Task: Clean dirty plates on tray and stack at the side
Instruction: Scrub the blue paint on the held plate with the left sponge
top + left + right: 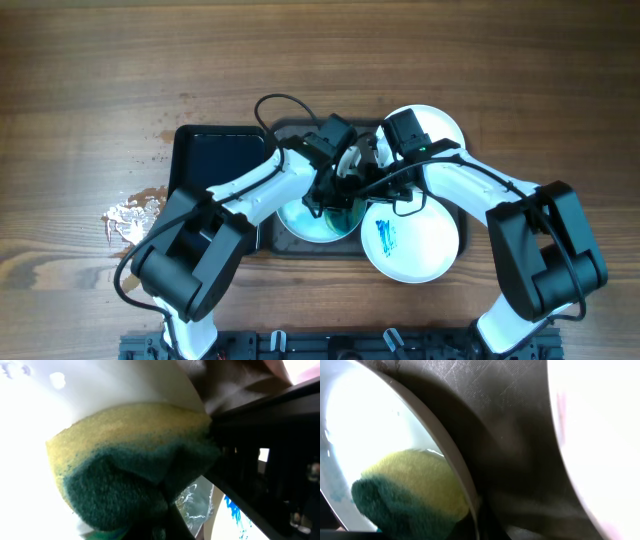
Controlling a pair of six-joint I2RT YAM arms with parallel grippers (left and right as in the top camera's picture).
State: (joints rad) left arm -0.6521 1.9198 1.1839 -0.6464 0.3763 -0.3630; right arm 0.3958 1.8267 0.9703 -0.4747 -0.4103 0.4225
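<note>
Sponge (135, 460) — yellow over green — is squeezed in the left jaws and pressed on the white face of 1 plate (305, 222), which sits in the dark grey tray (287, 128) at frame centre. The right jaws are clenched; they are just above that plate. A 2nd plate (410, 240), with a blue smear, overhangs the tray's lower right edge — a 3rd plate (440, 122) sits upper right. A black basin (220, 160) adjoins the tray's left on the desk (100, 80).

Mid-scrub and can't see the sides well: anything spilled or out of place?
No spill. A whitish patch lies left of the black basin, with small dark spots above it. It looks like worn, peeling table surface.
</note>
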